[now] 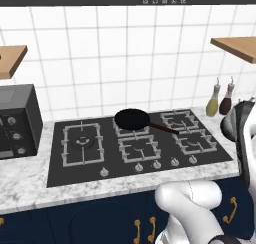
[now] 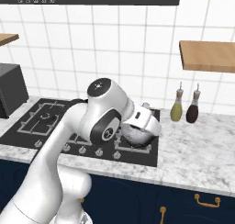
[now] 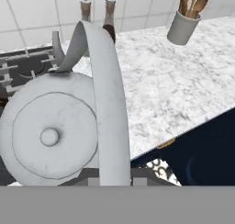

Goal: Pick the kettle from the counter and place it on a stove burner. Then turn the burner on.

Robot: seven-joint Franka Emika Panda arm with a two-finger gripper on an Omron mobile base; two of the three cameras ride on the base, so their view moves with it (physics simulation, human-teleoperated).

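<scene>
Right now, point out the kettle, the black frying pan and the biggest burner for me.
kettle [image 3: 49, 137]: hand view, on the lid's centre knob.
black frying pan [image 1: 132, 119]: left base view, middle of the pan's dark bowl.
biggest burner [image 1: 81, 141]: left base view, its double-ring head under the grate.

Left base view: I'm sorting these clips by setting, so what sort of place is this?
A home-style kitchen, rendered. A black glass cooktop with a frying pan is set in a white marble counter, backed by white wall tiles, with two bottles beside it.
</scene>
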